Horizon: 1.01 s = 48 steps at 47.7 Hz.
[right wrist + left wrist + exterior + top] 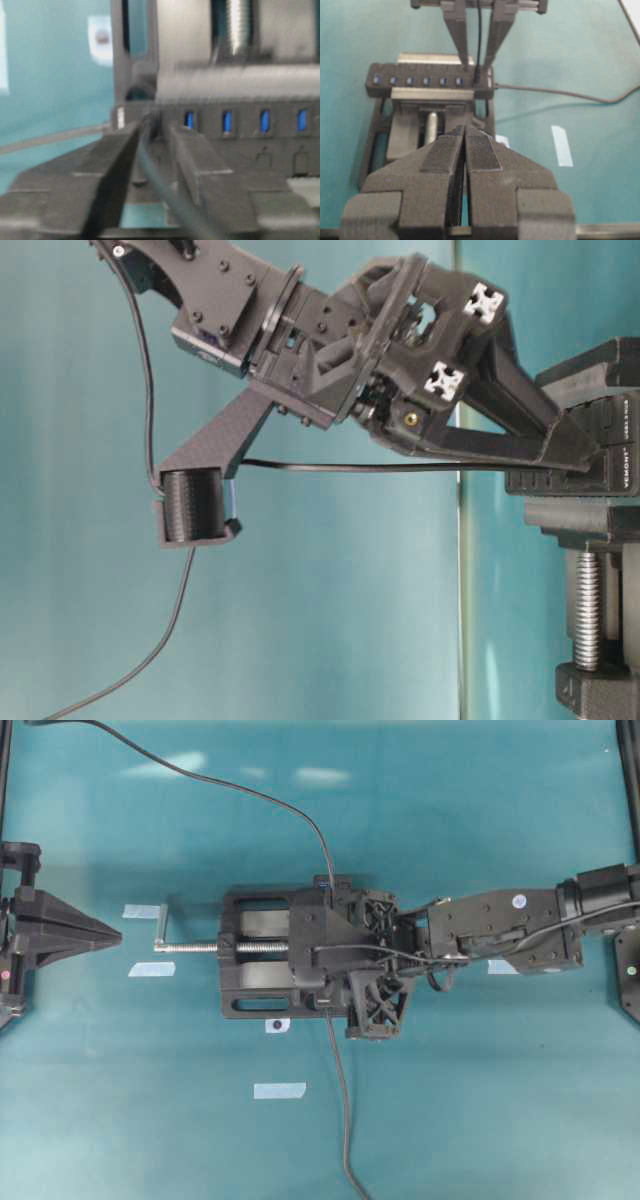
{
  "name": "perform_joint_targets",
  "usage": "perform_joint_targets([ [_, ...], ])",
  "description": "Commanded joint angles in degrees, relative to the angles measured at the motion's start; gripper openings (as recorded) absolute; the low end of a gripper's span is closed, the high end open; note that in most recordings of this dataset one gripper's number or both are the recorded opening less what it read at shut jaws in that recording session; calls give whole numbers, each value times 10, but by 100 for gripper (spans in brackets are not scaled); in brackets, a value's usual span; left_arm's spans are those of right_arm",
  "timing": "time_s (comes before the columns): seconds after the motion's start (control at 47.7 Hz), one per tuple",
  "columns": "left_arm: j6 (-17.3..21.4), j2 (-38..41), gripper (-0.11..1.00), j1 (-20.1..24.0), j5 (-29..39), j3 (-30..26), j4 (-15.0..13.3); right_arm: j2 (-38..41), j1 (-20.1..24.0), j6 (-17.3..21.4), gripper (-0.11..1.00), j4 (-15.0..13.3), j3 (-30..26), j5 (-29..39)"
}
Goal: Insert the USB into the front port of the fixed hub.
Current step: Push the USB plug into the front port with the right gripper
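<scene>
Where the vise (432,95) clamps the fixed hub (427,80), the USB (476,76) seated between the released right pincer (477,62); left pincer (465,145) clenched, empty.

The left gripper (465,150) fills the foreground, its pads pressed together. Beyond it the hub (427,80) sits clamped in the vise (412,130), blue ports in a row. The right gripper (477,62) straddles the USB (477,77), seated in the hub's rightmost port, fingers apart.

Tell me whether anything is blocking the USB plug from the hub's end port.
Nothing visible blocks it: the USB already sits in the end port of the fixed hub, with the right gripper's fingers spread on either side of it.
</scene>
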Motion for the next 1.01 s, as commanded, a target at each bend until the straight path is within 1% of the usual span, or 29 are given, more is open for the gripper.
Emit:
perform_joint_targets([
  [0.0,-1,0,0,-2,-4,-10,1,-18,-2,6,53,1,-14,1],
  [0.042,0,-1,0,-3,-3,-10,1,-18,-3,6,60,0,-16,3],
  [0.147,-1,-3,0,-4,-3,-10,2,-20,-4,6,68,-2,-20,6],
  [0.754,-2,-3,0,-4,-3,-8,1,-26,-5,6,68,-2,-20,6],
  [0.984,-2,-4,0,-4,-3,-7,1,-53,-2,6,68,-2,0,-17],
])
